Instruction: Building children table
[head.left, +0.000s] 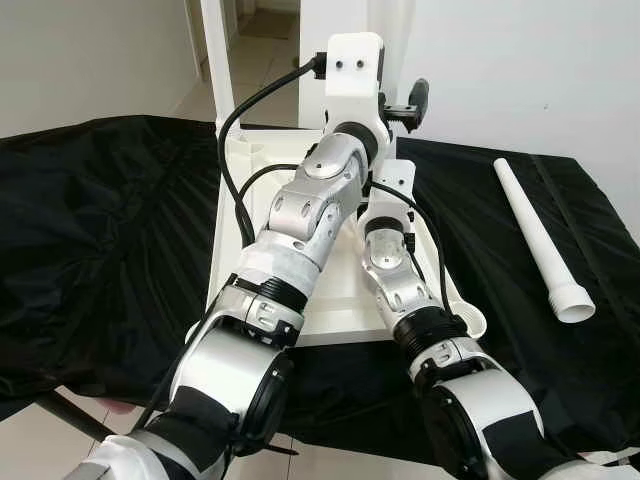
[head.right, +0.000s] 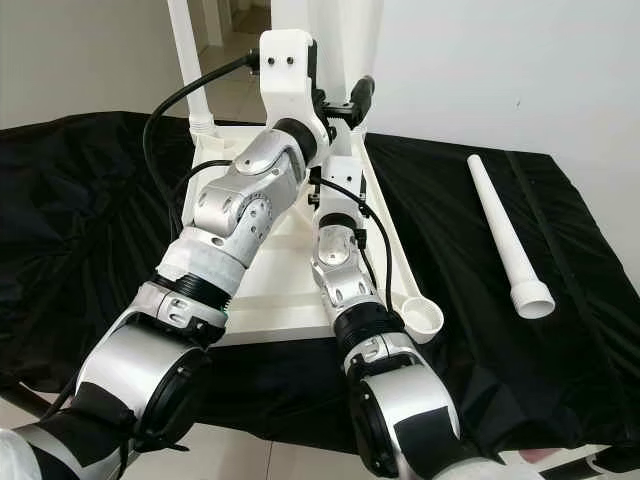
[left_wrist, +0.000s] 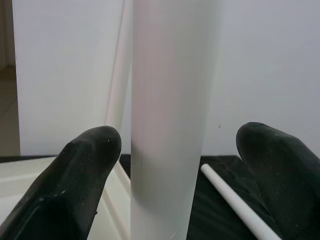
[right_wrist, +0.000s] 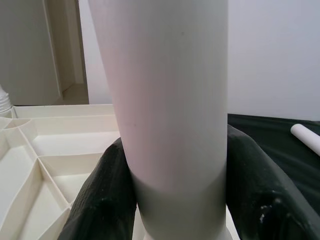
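Right gripper (right_wrist: 175, 200) clamped on upright leg (right_wrist: 170, 100) low down, holding it over upside-down tabletop (head.left: 335, 315). Left gripper (left_wrist: 175, 165) higher, fingers (left_wrist: 85, 170) spread around same leg, not touching. 1 spare leg (head.left: 540, 240) lies right, on black cloth (head.left: 100, 220).

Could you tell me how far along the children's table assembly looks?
Done: two white plastic legs stand at the far left and far right corners of the upturned white tabletop. In hand: the right gripper clamps a third upright leg, and the left gripper is open around it. Left: a loose white leg on the black cloth, and the empty near-right socket.
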